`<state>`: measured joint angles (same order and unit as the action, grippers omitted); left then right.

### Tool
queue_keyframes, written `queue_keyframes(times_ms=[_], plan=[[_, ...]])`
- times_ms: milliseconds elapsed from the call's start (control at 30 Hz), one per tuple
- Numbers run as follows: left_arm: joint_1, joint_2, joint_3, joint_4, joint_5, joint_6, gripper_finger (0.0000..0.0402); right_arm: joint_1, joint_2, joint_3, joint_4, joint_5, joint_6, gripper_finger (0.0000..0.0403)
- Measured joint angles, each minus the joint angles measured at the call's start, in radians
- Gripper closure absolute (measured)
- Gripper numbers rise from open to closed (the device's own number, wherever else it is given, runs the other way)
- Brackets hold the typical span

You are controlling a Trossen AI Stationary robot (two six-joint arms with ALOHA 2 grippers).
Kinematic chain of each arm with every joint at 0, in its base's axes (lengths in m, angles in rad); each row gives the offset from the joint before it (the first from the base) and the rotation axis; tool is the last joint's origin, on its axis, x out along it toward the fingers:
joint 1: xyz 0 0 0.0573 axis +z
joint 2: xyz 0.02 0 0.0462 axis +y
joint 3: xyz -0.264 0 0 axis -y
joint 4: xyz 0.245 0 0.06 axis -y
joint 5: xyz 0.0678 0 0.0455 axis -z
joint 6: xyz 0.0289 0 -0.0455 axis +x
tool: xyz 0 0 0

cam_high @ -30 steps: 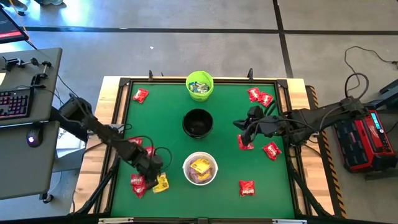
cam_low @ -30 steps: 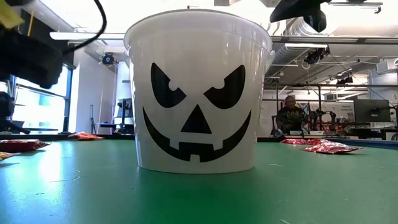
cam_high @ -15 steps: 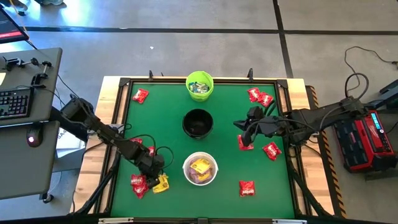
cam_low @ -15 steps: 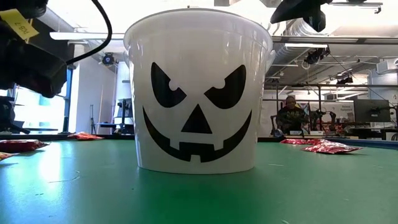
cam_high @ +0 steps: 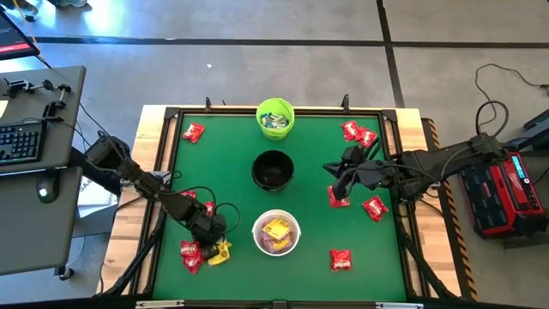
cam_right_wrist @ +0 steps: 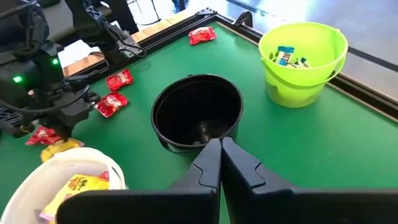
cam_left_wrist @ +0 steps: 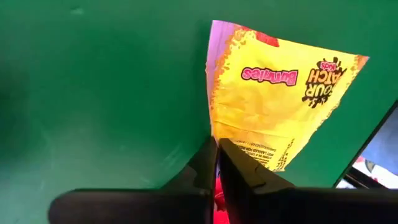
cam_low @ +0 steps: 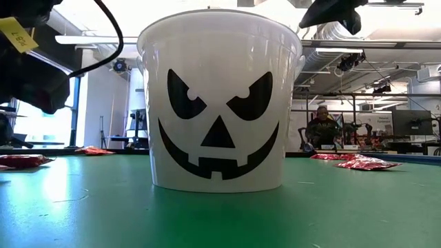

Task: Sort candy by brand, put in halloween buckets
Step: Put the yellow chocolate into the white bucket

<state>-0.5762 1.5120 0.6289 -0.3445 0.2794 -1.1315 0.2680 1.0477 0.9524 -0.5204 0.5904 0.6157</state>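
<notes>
A yellow candy packet [cam_left_wrist: 280,87] lies on the green table near its front left, and my left gripper [cam_high: 214,240] is shut on it. The white bucket [cam_high: 276,232] with a black face [cam_low: 219,131] stands just to the right and holds yellow packets. The black bucket [cam_high: 273,169] stands at the middle. At the far edge the lime green bucket [cam_high: 275,118] holds pale packets. Red candy packets [cam_high: 190,253] lie beside the yellow one. My right gripper [cam_right_wrist: 221,149] is shut on nothing, held above the table right of the black bucket. My left gripper pinches the yellow packet between its two fingers at a corner of its near end [cam_left_wrist: 219,132]. The fingers [cam_left_wrist: 205,165] come slanting down from above. The rest of the packet lies flat on the table beyond the fingertips.
More red packets lie at the far left [cam_high: 193,131], far right [cam_high: 358,133], right [cam_high: 375,207] and front right [cam_high: 340,258]. A dark raised frame [cam_high: 403,197] runs round the table. Cables hang from both arms. A person [cam_low: 318,127] sits in the room beyond.
My left arm has sunk a little toward the yellow packet at the table's front left. The right arm has kept its place.
</notes>
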Motion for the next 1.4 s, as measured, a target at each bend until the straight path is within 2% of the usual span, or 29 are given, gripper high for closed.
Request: queue_keyframes(times_ms=[100, 367, 633, 800, 1033, 1267, 1400], plan=[[0.003, -0.003, 0.015, -0.032, 0.009, 0.014, 0.0397, 0.0, 0.0, 0.0, 0.0, 0.003, -0.014, 0.0403], [0.033, -0.058, 0.159, -0.283, -0.004, 0.113, 0.0401, 0.0, 0.0, 0.0, -0.017, 0.005, -0.015, 0.0403], [0.09, -0.125, 0.318, -0.31, -0.028, 0.187, 0.0401, 0.0, 0.0, 0.0, -0.022, 0.005, -0.019, 0.0403], [0.142, -0.14, 0.462, -0.391, -0.074, 0.203, 0.0401, 0.0, 0.0, 0.0, -0.021, 0.005, -0.018, 0.0403], [0.223, -0.134, 0.626, -0.398, -0.132, 0.257, 0.0401, 0.0, 0.0, 0.0, -0.021, 0.009, -0.018, 0.0403], [0.298, -0.072, 0.705, -0.384, -0.14, 0.287, 0.0401, 0.0, 0.0, 0.0, -0.021, 0.01, -0.018, 0.0403], [0.316, -0.018, 0.723, -0.334, -0.12, 0.353, 0.0401, 0.0, 0.0, 0.0, -0.021, 0.02, -0.018, 0.0403]])
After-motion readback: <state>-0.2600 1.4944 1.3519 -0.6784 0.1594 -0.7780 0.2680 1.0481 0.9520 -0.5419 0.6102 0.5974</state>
